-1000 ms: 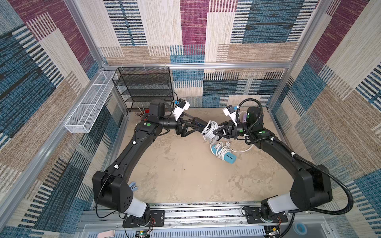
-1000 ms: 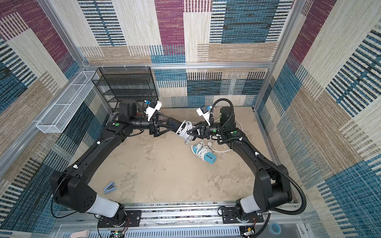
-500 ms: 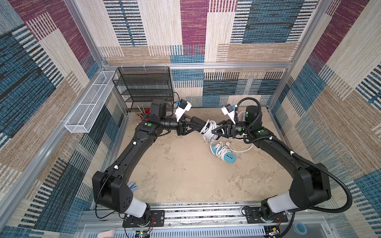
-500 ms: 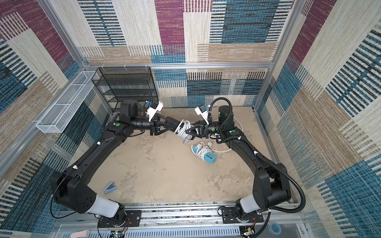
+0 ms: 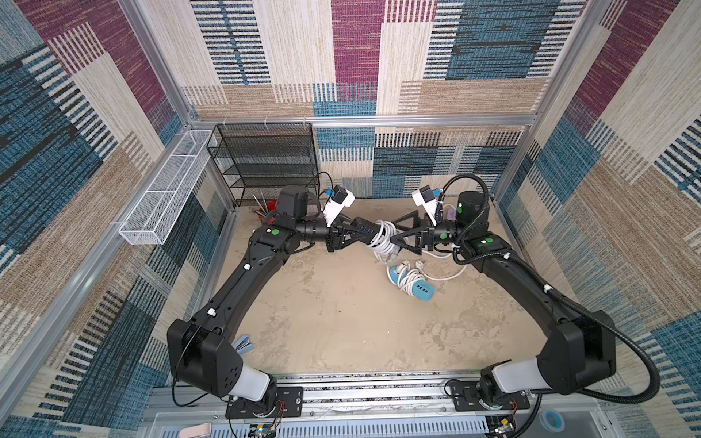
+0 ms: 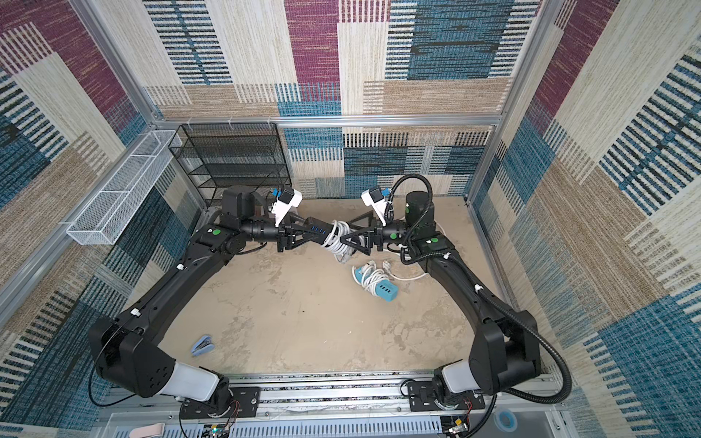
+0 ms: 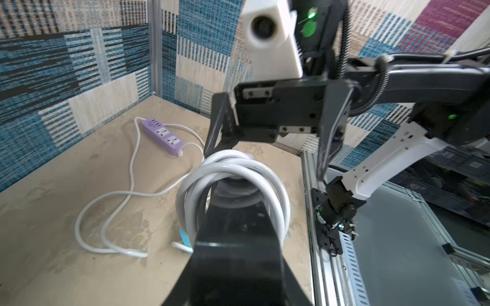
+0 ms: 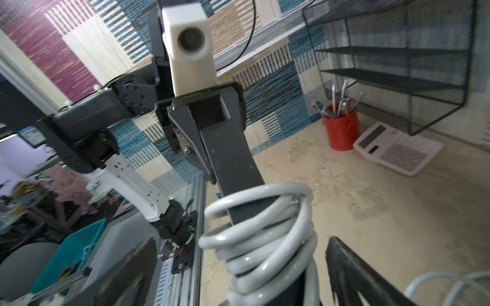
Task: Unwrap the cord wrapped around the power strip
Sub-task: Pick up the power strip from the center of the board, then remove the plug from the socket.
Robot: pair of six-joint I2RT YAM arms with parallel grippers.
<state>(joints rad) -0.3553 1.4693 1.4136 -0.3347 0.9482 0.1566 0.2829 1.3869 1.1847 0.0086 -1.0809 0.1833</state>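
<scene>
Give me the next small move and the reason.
Probably close the right gripper on the nearest loop of the white cord. Its jaws stand open on either side of the coil, while the left gripper is shut on the black power strip, holding it off the table.

Seen twice from high up, twice from the wrists.
Set high at the front in both top views, tilted down toward the back wall, far enough off to hold both arms and the whole table [image 5: 341, 322]; nearly the same scene, shifted slightly sideways. From the left wrist, very close, facing past the cord [image 7: 230, 172] at the right hand [image 7: 265, 159]. From the right wrist, equally close, facing back at the left hand [image 8: 230, 180], between dark blurred shapes, probably its own fingers [image 8: 352, 270]. Shared by all four: the cord.
</scene>
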